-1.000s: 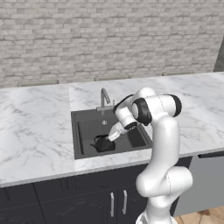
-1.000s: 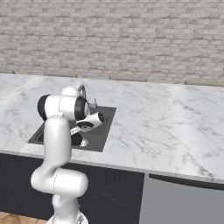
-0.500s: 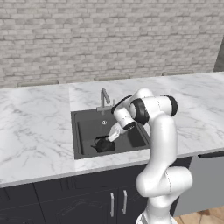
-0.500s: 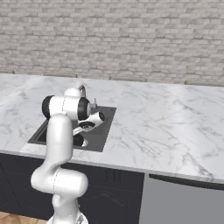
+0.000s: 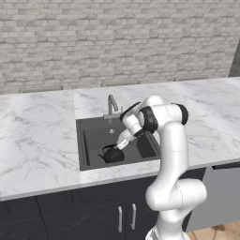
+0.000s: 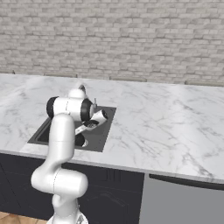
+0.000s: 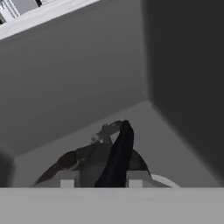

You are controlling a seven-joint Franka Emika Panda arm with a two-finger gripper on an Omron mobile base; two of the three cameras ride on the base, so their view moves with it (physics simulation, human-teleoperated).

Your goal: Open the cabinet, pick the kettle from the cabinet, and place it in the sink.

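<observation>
Kettle (image 5: pixel 112 153), small, round and glossy black, sits on the floor of the sink (image 5: pixel 93 136), toward the front of the basin, with its short spout pointing to the left in the left base view. The sink is a dark grey rectangular basin sunk into a white marble worktop (image 5: pixel 37 136), and a small silver faucet (image 5: pixel 112 105) stands at its back edge.

A white robot arm reaches down from the right in that view and bends over the basin, its gripper (image 5: pixel 120 143) lowered onto the top of the kettle. In the hand view the thin arched black handle (image 7: pixel 117 157) of the kettle runs up between the two finger tips (image 7: pixel 67 178), and the jaws stand open around it, one tip on each side. The kettle's rounded black body (image 7: pixel 87 164) fills the lower middle of that view, with the grey floor and walls of the sink behind it.

From the right base view the arm's elbow covers much of the basin, and the kettle (image 6: pixel 79 139) shows as a dark shape just below the hand. A grey brick wall (image 5: pixel 117 42) rises behind the worktop, and black base cabinets (image 5: pixel 70 215) with short silver handles run beneath it.
</observation>
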